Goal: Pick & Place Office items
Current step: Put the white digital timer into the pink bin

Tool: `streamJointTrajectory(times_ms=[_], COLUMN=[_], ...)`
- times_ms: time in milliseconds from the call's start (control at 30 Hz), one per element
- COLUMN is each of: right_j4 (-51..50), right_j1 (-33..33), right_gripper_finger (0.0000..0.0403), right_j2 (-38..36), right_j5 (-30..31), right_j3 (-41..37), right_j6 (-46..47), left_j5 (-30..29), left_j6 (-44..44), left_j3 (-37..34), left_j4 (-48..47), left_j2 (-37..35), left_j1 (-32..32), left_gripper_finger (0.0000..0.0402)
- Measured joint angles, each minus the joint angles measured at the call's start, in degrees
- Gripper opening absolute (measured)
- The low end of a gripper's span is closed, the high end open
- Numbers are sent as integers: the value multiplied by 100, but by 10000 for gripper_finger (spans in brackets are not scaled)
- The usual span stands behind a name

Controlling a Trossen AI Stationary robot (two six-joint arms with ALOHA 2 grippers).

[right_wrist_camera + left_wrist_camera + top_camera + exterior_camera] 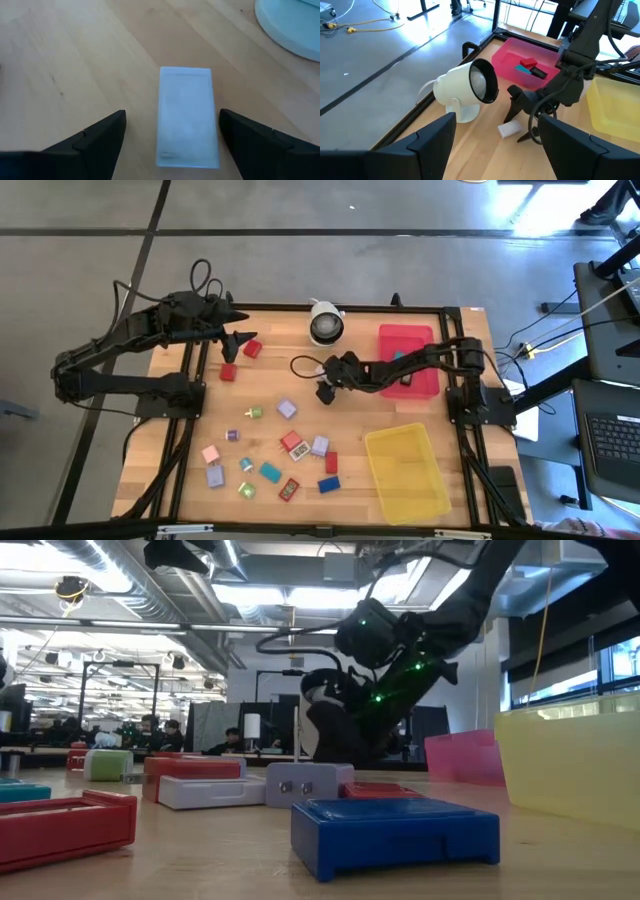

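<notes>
- Light wooden worktop (200,430) in a black frame: it carries everything, with the loose items spread over its near-left part, within reach of both arms.
- Translucent yellow plastic tray (406,472), near right corner: it looks empty, so it is probably a drop-off bin not yet used.
- Translucent red plastic tray (405,337), far right: a red block and a teal block (527,65) lie inside, which suggests it is the bin being filled.
- White round lamp on its stand (325,323), far edge: it lies between the two arms and takes no part in the sorting.
- Left gripper (240,338), far left: it hovers beside two red blocks (251,348), its jaws spread and holding nothing, apparently waiting.
- Right gripper (325,392), mid-worktop just near the white lamp: its jaws are spread on either side of a small white flat block (187,116), which lies flat on the wood between the fingertips. The long sides of the block run along the jaw gap, so a closing pinch would meet its narrow width.
- Remaining office items (280,455): small flat blocks in red, blue, teal, lilac, pink and green, still scattered and well apart from both trays.
</notes>
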Motion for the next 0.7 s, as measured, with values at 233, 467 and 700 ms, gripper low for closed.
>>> streamJointTrajectory(times_ms=[233, 467, 700], right_j4=[10, -26, -278], right_j1=[-7, 13, 3], right_gripper_finger=[311, 221, 154], right_j2=[44, 44, -295], right_j5=[124, 139, -329], right_j3=[9, 2, -31], right_j6=[-15, 41, 602], left_j5=[2, 2, 1], left_j6=[-4, -7, -4], left_j3=[0, 0, 0], left_j4=[0, 2, 2], left_j2=[0, 0, 0], left_j1=[-2, 0, 0], left_gripper_finger=[278, 278, 278])
